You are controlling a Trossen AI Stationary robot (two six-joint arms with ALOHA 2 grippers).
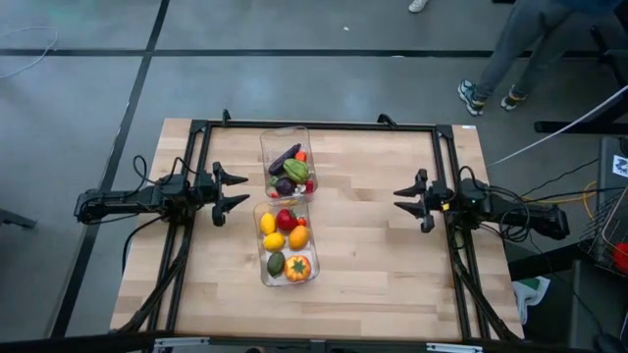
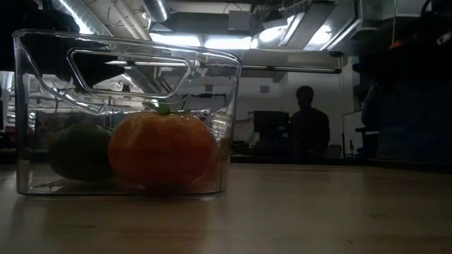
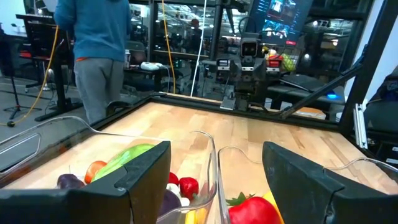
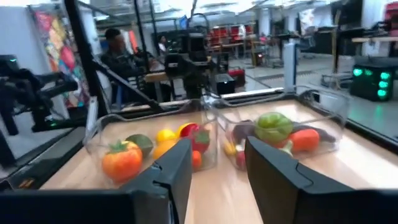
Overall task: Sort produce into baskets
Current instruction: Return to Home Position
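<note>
While left gripper (image 1: 238,190) and right gripper (image 1: 404,199) hang spread, two clear bins (image 1: 287,131) sit on the wooden table (image 1: 383,275), a person (image 1: 535,44) behind.

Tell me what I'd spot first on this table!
A clear plastic bin of colourful toy produce sits end to end with a second clear plastic bin in the middle of the wooden table. A bright orange toy pumpkin stands out in the second. The open left gripper and open right gripper flank them.
</note>
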